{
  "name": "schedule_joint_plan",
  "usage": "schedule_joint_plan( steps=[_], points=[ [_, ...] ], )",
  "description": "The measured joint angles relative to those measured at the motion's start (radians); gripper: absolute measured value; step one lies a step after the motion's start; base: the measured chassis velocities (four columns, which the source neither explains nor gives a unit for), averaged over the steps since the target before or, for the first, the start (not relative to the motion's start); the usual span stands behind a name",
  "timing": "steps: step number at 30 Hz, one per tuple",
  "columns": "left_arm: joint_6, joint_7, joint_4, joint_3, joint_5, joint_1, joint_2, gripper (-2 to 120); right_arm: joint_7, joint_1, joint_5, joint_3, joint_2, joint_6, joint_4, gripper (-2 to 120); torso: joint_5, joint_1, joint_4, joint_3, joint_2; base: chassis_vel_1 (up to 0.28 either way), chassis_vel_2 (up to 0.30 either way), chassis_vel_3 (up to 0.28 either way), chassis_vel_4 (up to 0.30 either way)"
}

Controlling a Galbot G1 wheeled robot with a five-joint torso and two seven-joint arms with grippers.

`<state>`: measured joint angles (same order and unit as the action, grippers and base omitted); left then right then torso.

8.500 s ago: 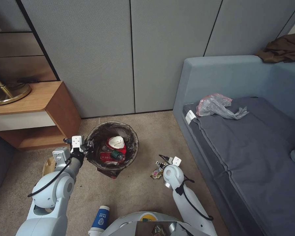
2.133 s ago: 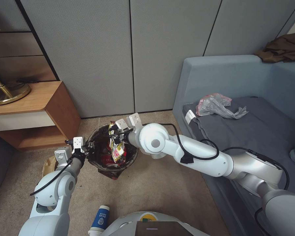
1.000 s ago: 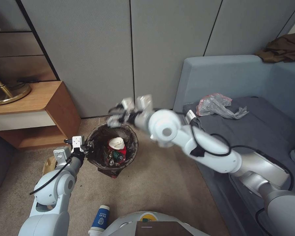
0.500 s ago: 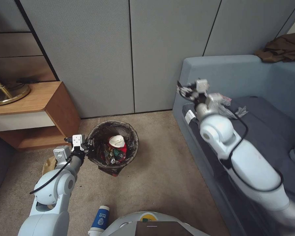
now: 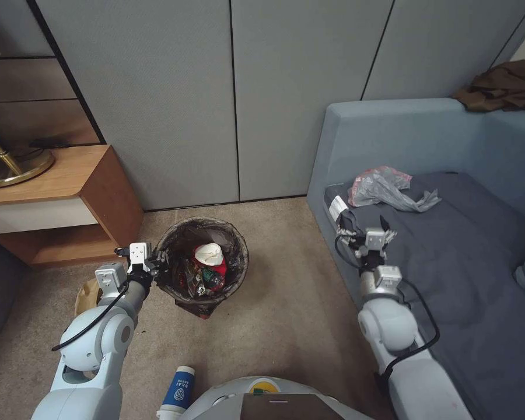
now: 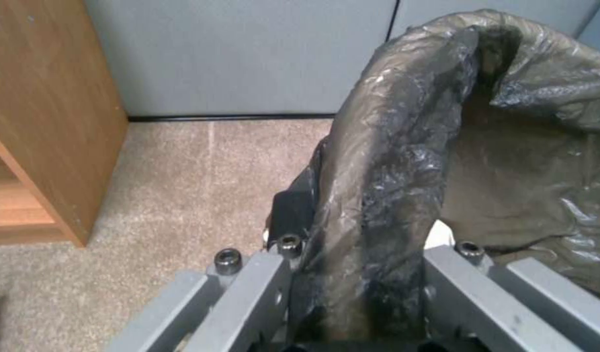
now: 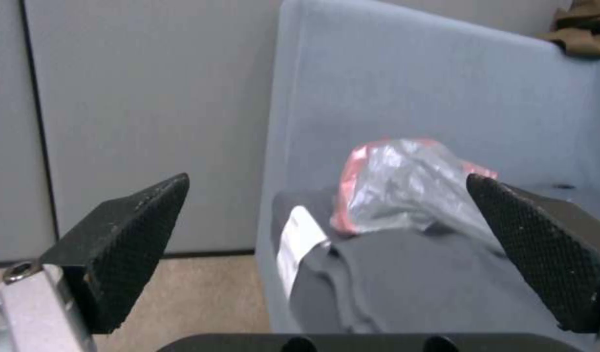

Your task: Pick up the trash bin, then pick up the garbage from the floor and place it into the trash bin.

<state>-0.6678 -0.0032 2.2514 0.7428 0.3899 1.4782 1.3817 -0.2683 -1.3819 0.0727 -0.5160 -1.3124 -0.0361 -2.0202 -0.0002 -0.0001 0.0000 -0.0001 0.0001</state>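
Progress stands well past the midpoint, judged from the present layout. The trash bin [image 5: 201, 259] is already held at its rim by the left end effector [image 5: 151, 263], and several pieces of garbage [image 5: 207, 265] lie inside it, among them a crushed red-and-white cup. A blue-and-white cup [image 5: 178, 392] lies on the floor [image 5: 274, 326] near the robot's base, behind the left end effector, and a piece of brown paper [image 5: 86, 294] lies on the carpet beside the left forearm. Both remain to be collected.

Left end effector: fingers are clamped on the bin's rim, one on each side of the dark liner bag [image 6: 385, 161] folded over the wall. The bin extends to the right of the fingers.

Right end effector [image 5: 364, 228]: fingers [image 7: 127, 244] are spread wide and carry nothing. It hovers over the edge of the sofa [image 5: 449, 251], well apart from the bin. A crumpled plastic bag [image 7: 404, 181] lies on the cushion ahead of it, not in contact with either finger.
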Motion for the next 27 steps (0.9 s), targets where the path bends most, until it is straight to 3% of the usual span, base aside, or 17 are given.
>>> schedule_joint_plan(
  steps=[5,27],
  points=[
    [-0.004,0.000,0.020,0.000,0.007,0.010,-0.004,5,0.001,-0.020,-0.042,0.018,-0.042,0.020,0.009,100,0.0001,0.000,0.0001,0.000,0.000,0.000,0.000,0.000,0.000],
    [-0.015,-0.001,0.026,0.019,0.023,0.010,-0.004,5,-0.006,-0.001,-0.036,0.048,-0.030,0.003,0.025,100,0.0002,0.000,0.0000,0.000,0.000,0.000,0.000,0.000,0.000]
  ],
)
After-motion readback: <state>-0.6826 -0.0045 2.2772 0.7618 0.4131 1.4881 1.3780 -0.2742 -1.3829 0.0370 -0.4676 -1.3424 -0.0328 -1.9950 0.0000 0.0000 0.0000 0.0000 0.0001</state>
